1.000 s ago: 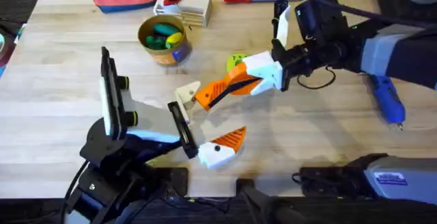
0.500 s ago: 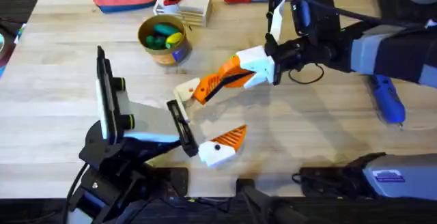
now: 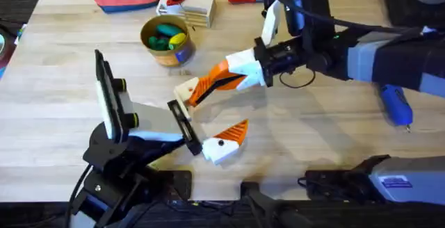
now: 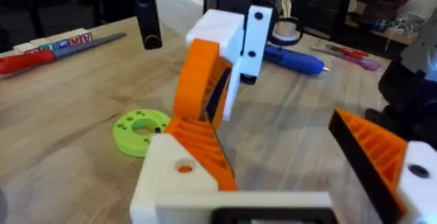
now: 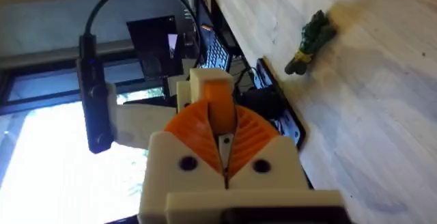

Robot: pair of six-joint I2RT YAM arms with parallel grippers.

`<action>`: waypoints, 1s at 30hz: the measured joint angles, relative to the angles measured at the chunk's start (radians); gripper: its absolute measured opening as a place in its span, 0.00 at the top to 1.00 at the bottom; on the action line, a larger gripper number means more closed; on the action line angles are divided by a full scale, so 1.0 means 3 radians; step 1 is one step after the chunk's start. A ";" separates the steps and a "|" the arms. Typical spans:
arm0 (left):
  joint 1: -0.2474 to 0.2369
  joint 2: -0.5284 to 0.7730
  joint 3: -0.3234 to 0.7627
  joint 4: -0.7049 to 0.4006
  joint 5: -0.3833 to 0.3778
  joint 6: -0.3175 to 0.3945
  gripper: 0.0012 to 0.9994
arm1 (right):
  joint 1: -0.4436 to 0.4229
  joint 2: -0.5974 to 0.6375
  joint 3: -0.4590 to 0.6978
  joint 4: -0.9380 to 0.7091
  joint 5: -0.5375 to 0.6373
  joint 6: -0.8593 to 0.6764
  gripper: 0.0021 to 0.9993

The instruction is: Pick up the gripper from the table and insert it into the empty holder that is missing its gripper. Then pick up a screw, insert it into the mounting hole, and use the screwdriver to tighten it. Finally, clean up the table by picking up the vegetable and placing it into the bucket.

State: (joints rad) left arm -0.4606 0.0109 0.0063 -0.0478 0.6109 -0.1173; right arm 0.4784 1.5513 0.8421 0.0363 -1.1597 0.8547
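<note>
The right gripper (image 3: 204, 89), its pads pinched narrow on the orange wedge (image 5: 220, 108), carries it to the white holder (image 3: 188, 91) on the wide-open left gripper (image 3: 205, 124); screw, blue screwdriver (image 3: 396, 105) and vegetable (image 5: 308, 41) steps look undone, bucket (image 3: 167, 42) waiting.

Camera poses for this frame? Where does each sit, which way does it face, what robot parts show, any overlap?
Overhead: above the bases, looking down and forward at the table; left gripper and right gripper in frame.
Left wrist: faces across the table at the right gripper; own open fingers at the bottom.
Right wrist: looks along its shut fingers, which hold an orange pad; toy vegetable beyond.
Shared: blue screwdriver, overhead and left wrist.
</note>
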 joint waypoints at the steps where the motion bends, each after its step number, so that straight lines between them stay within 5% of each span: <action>1: 0.0001 0.0001 -0.0001 0.0005 -0.0011 0.0000 0.01 | 0.0023 0.0000 0.0000 0.0022 0.0034 0.0019 1.00; 20: 0.0055 0.0008 -0.0004 -0.0017 -0.0456 -0.0223 0.02 | 0.0502 -0.0075 0.0019 0.0384 0.1178 0.0826 1.00; 30: 0.0045 0.0008 -0.0005 0.0037 -0.0645 -0.0221 0.01 | 0.0566 -0.0075 0.0019 0.0483 0.1332 0.1007 1.00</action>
State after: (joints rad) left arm -0.4473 0.0132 0.0047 -0.0369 0.4176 -0.1837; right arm 0.6483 1.5288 0.8478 0.1812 -0.7601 1.1568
